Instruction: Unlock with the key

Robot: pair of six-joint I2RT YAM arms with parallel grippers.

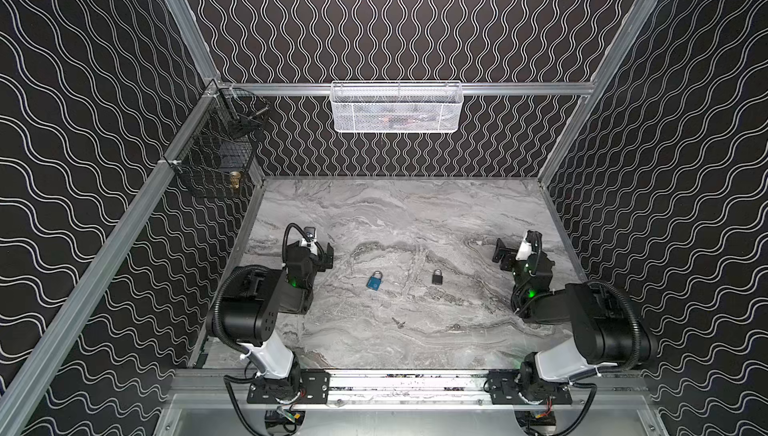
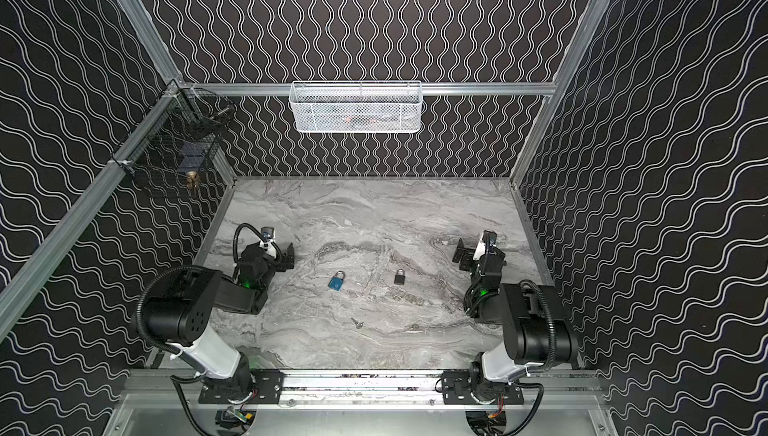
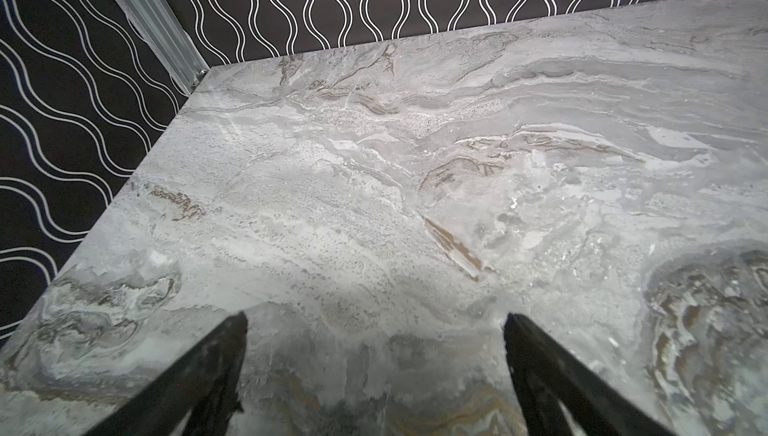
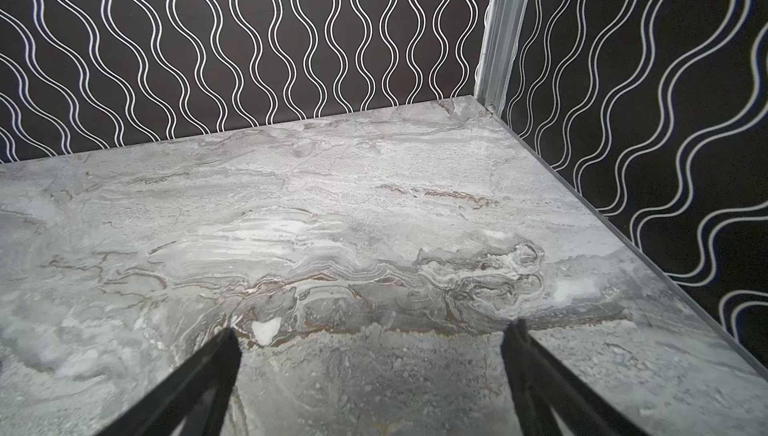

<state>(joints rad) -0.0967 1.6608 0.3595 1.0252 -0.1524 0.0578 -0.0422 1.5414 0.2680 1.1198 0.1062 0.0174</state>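
Marble surface [image 1: 395, 214], wide and bare toward 12 o'clock. Both arms are folded low at the sides. The left hand [image 1: 326, 256] is at 9 o'clock and the right hand [image 1: 503, 255] at 3, each with fingers spread apart and nothing between them. Between them lie the blue padlock [image 1: 375, 280] and black padlock [image 1: 437, 277], flat, shackles toward the 12 side.

Now the small stuff, and it matters. The left key [image 1: 398, 322], slanted roughly 10-to-4, lies at 4 to 5 o'clock from the left hand. The right key [image 1: 454, 326], about 9-to-3, lies at 7 o'clock from the right hand. Each arm has its own nearer key. Which key fits which lock, I can't tell.
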